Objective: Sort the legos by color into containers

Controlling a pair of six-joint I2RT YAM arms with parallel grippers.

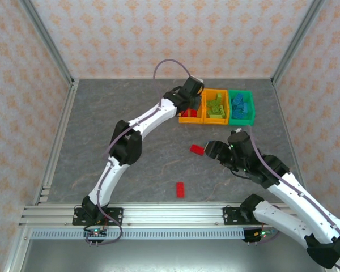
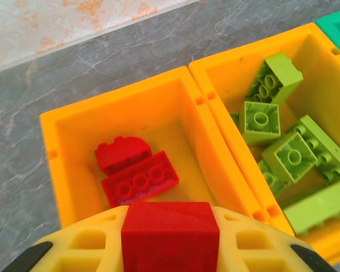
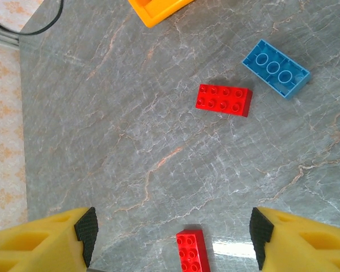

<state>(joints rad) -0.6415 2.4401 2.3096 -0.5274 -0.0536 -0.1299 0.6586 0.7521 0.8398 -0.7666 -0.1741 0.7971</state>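
Since red studded bricks [image 2: 139, 181] lay inside, the left gripper [image 1: 188, 97] pinched a red plastic brick [image 2: 170, 232] above the left orange bin [image 2: 62, 147]; the right gripper [image 3: 171, 235] stood spread.

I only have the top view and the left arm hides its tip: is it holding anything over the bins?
Observer: Yes, the left fingers grip a red brick over the left bin.
Operator: Any blue on the table?
Observer: One blue brick, hollow side up, beside a loose red brick.
Operator: And the other arm?
Observer: The right fingers stand open over another red brick.
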